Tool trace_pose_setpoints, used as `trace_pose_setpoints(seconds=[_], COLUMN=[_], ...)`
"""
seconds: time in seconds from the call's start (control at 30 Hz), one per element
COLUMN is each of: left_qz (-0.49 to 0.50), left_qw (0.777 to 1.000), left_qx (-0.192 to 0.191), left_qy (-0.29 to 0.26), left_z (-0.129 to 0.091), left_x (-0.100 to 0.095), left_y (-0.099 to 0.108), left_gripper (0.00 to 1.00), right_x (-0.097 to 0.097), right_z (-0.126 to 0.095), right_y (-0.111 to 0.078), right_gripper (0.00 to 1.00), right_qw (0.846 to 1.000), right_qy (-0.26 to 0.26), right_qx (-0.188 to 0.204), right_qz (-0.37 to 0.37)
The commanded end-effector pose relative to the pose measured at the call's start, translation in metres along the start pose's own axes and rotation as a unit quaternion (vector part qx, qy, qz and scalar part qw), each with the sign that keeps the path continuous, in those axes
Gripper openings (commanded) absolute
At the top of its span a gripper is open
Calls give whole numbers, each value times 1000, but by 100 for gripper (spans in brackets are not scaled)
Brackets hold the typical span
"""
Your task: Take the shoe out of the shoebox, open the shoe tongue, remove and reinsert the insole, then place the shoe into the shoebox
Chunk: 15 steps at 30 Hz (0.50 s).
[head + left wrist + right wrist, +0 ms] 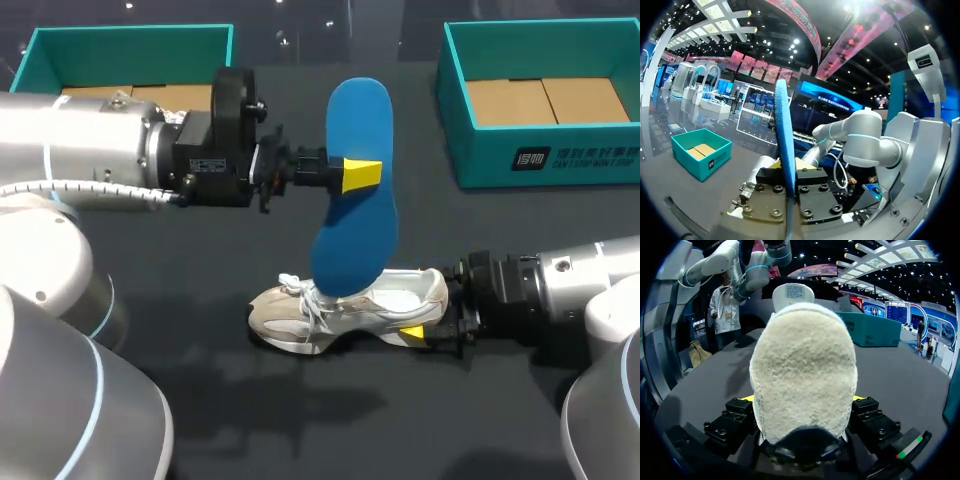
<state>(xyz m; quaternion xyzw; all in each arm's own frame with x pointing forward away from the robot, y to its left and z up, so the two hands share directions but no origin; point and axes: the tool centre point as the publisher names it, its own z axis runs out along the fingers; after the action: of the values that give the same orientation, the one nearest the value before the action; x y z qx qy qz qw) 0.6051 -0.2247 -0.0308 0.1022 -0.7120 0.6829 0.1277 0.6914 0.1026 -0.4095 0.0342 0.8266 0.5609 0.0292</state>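
While the left gripper (352,175) clamped the blue insole (355,200) from two sides near its middle, the insole stood almost upright over the dark table (200,400). Its narrow end was up and its lower end was high above the shoe (300,320). It did not touch the shoe. In the left wrist view the insole (782,145) showed edge-on, as a thin blade pressed between the fingers of the gripper (788,167).

The pale shoe rested on its sole near the middle of the table, with its toe toward the left arm. The right gripper (432,315) was closed on the heel, one finger at each side. In the right wrist view the fleecy heel (802,370) filled the gap of the gripper (802,407).

The left shoebox (130,45) and the right shoebox (540,165) stood at the far corners, both open. The top of the insole was between them, well apart from each. The shoe was also well apart from the near wall of the right shoebox.
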Motion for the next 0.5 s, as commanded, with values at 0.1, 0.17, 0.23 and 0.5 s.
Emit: trace_pose_setpoints(seconds=[0.1, 0.17, 0.23, 0.5], left_qz=[-5, -7, -7, -20], left_qw=[1000, 1000, 1000, 1000], left_qx=[14, 12, 11, 4], left_qy=[-13, -13, -12, -3], left_z=[-9, -9, -8, -8], left_x=[7, 8, 9, 8], left_y=[5, 5, 6, 4], left_gripper=[0, 0, 0, 0], right_x=[2, 2, 2, 2], right_z=[0, 0, 0, 0], right_y=[1, 1, 1, 1], right_gripper=[0, 0, 0, 0], right_qw=[1000, 1000, 1000, 1000], right_qy=[-1, -1, -1, -1], right_qx=[2, 2, 2, 2], right_qz=[0, 0, 0, 0])
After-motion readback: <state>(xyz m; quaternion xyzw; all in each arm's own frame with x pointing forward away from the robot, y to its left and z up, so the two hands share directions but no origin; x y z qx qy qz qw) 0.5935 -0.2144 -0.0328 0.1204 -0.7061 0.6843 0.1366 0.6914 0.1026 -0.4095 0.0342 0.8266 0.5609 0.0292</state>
